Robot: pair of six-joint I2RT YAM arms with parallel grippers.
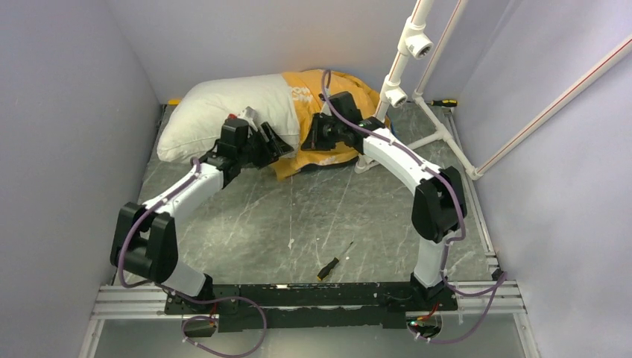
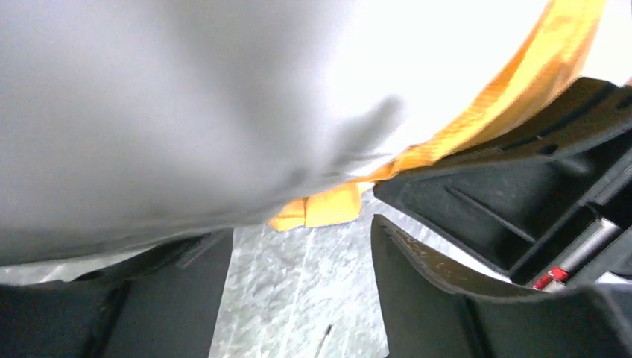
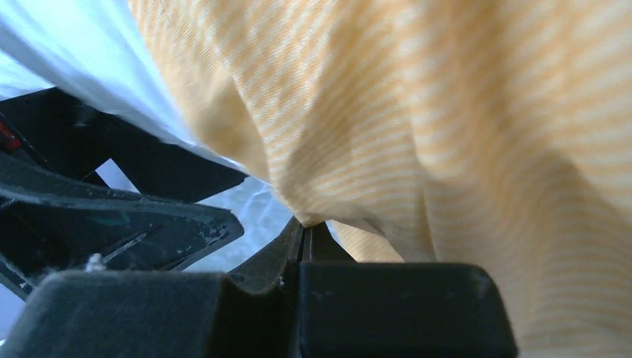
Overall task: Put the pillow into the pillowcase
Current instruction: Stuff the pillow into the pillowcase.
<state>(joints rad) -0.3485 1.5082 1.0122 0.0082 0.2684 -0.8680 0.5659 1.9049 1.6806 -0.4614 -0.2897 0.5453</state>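
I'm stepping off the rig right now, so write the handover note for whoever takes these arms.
Left gripper: open, holding nothing, next to the plump white stuffed pillow where it enters the case.
Right gripper: shut on a fold of the orange-yellow fabric pillowcase, near its mouth.
Where: both lie at the back of the grey marbled table.
Done: the pillow's right end is inside the case.
Left: most of the pillow lies bare; work the case over the rest of it.
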